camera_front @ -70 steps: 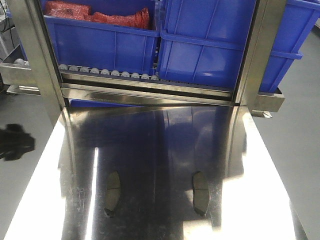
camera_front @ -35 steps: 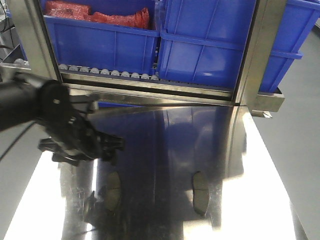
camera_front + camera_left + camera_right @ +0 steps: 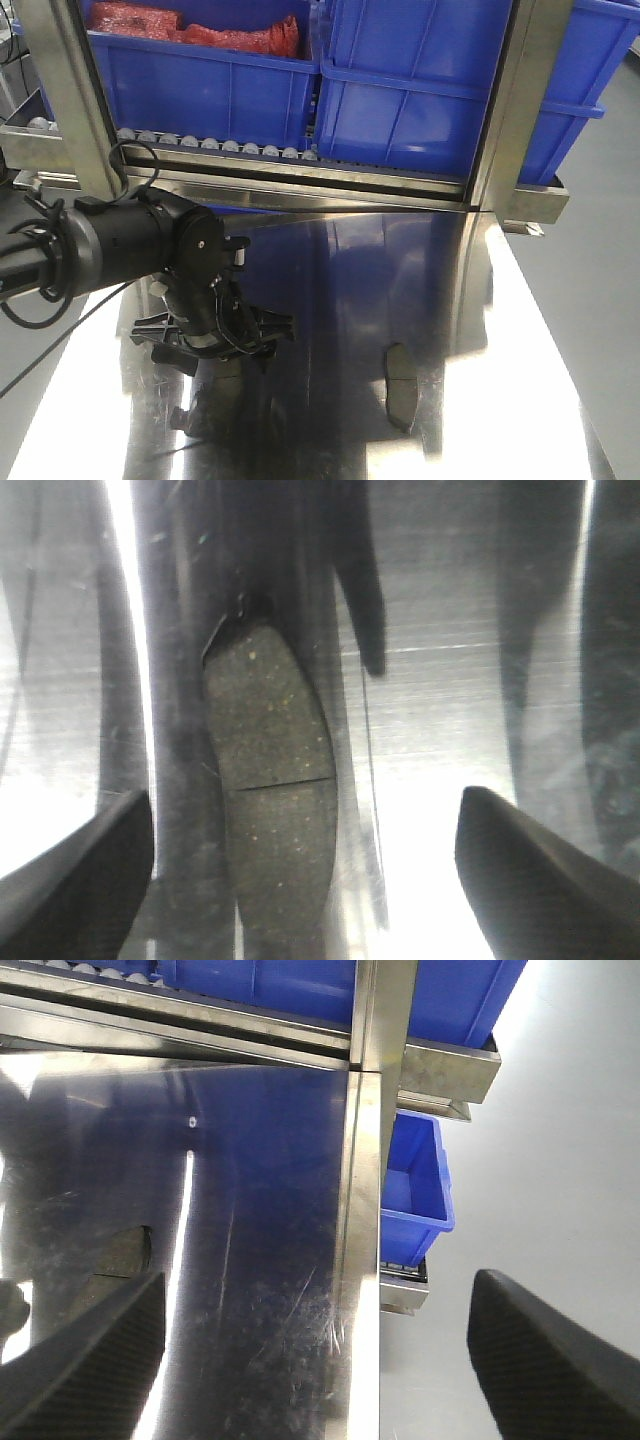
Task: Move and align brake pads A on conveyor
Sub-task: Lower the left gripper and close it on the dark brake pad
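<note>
Two brake pads show, both flat on the shiny steel tabletop [image 3: 330,290]. One dark-grey brake pad [image 3: 400,386] lies at the right. The other brake pad [image 3: 270,810], with a thin groove across its middle, lies under my left gripper [image 3: 305,875], which is open with one finger on each side and apart from it. In the front view my left gripper [image 3: 212,340] covers the top end of that pad. My right gripper [image 3: 320,1360] is open over the table's right edge, with a brake pad [image 3: 125,1255] just beyond its left finger. A roller conveyor is in view behind the tabletop.
Blue bins [image 3: 400,90] stand on a rack behind the tabletop, one holding red bags [image 3: 190,25]. A row of small grey rollers [image 3: 210,143] runs under them. Steel posts [image 3: 520,110] flank the rack. A small blue bin [image 3: 415,1185] sits beyond the table's right edge.
My left arm has come in from the left and moved right and down over the left brake pad, which it now partly hides in the front view. The right pad has not moved.
</note>
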Motion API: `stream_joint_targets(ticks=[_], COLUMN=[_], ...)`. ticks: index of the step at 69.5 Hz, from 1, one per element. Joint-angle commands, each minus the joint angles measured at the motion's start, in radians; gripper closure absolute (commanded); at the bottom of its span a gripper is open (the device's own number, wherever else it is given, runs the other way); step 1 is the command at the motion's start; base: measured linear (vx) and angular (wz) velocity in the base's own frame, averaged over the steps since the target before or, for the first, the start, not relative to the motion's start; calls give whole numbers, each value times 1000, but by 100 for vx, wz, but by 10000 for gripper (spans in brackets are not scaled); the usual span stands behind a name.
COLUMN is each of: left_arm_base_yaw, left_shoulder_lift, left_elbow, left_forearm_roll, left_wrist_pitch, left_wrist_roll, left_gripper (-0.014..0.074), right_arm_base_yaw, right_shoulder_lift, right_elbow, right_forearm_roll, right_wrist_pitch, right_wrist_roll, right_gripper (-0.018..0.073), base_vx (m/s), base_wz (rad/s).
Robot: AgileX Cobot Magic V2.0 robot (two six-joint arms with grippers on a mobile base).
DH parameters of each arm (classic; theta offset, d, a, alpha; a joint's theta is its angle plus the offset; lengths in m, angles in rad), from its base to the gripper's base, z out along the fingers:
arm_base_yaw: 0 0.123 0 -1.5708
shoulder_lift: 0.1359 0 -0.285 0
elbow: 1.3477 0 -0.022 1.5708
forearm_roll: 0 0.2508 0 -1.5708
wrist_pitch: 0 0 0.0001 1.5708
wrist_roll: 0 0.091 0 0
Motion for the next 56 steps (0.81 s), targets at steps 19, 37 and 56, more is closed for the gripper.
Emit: stream_joint_targets(ticks=[19, 37, 56], left_arm_base_yaw=[-8, -8, -8], left_shoulder_lift=[8, 29, 39], left_elbow=[-29, -29, -29], left_forearm_roll=[-23, -24, -24], left_wrist_pitch=[-14, -41, -57], left_wrist_roll=[-44, -44, -44], left_gripper=[21, 21, 145], right_arm_base_yaw=[-7, -7, -7], right_shoulder_lift=[8, 8, 8], right_elbow=[-26, -26, -26], right_forearm_roll=[-8, -8, -8], right_wrist_pitch=[-71, -71, -71], right_wrist_roll=[-10, -10, -10], right_gripper=[-23, -23, -23], base_vx=[0, 0, 0], base_wz=[0, 0, 0])
